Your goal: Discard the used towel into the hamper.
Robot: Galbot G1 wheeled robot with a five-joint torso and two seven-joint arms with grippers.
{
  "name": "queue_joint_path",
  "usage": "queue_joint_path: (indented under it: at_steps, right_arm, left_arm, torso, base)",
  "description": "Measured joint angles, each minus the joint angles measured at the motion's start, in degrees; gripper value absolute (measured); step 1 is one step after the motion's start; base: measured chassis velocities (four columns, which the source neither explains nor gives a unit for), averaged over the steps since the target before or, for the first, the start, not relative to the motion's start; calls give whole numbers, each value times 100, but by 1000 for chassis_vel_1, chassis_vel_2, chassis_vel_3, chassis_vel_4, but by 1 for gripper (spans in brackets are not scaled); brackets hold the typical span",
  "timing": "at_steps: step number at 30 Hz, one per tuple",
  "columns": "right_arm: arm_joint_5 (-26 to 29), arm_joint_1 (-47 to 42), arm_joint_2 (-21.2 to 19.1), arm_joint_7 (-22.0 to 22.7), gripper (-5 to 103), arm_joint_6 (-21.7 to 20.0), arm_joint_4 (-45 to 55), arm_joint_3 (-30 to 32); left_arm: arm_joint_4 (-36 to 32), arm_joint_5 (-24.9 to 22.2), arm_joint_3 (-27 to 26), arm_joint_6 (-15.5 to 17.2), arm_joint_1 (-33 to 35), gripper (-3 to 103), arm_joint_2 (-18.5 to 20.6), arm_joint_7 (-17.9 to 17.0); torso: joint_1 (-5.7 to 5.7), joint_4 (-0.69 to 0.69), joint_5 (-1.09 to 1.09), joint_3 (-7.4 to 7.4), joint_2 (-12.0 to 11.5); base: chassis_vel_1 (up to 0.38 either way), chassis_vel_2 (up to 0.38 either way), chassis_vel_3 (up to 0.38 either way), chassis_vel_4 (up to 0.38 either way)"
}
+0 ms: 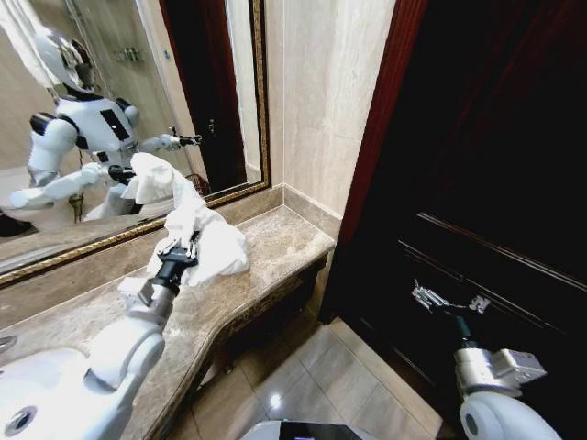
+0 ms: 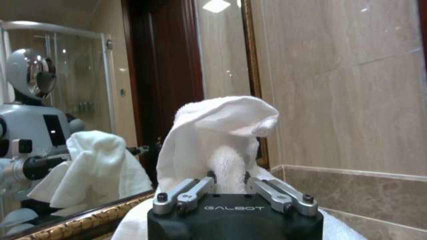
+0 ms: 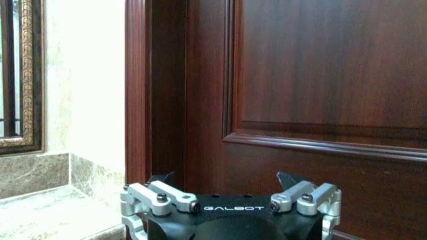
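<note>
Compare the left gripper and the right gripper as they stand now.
The left gripper is shut on the white towel over the marble counter; the right gripper is open and empty. The left reaches toward the mirror, the right faces the dark wooden door. Both bear the same silver fingers.

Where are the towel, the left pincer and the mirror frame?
towel (image 1: 209,240): head view, its bunched middle.
left pincer (image 2: 228,181): left wrist view, between its fingertips.
mirror frame (image 1: 262,110): head view, gilded right edge.
</note>
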Motion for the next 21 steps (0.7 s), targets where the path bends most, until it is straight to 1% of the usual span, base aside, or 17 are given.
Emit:
queue_joint_path:
  at_steps: [7,9,10,16,21]
  right_arm:
    - [21,-100,-15,-30,100,113,0,-10]
    - [26,-123,-16,-35,100,135,-3,-10]
    - [33,-146,-18,-44,100,156,-7,-10]
    - [84,-243,-27,-60,100,256,-28,13]
    - [149,-273,-80,-60,100,289,-35,44]
  left_arm:
    - [-143,250,-30,-120,344,10,-172,27]
    - [-155,270,-39,-129,384,10,-197,30]
    - [-174,279,-48,-133,420,10,-220,32]
    - [-311,343,-24,-153,531,10,-333,92]
    - [-360,428,-2,-188,622,10,-440,168]
  torso:
    - [-3,0,-1,-1,1]
    - [-3,0,-2,-1,1]
    - [-3,2,-2,0,0]
    - [-2,0,0,0,0]
    - [1,1,1,1,-1]
  base:
    - [118,-119,-143,100]
    - [136,-106,-120,99]
    - [130,-106,-103,142]
    - [97,-110,-98,108]
    - [89,-111,-96,113]
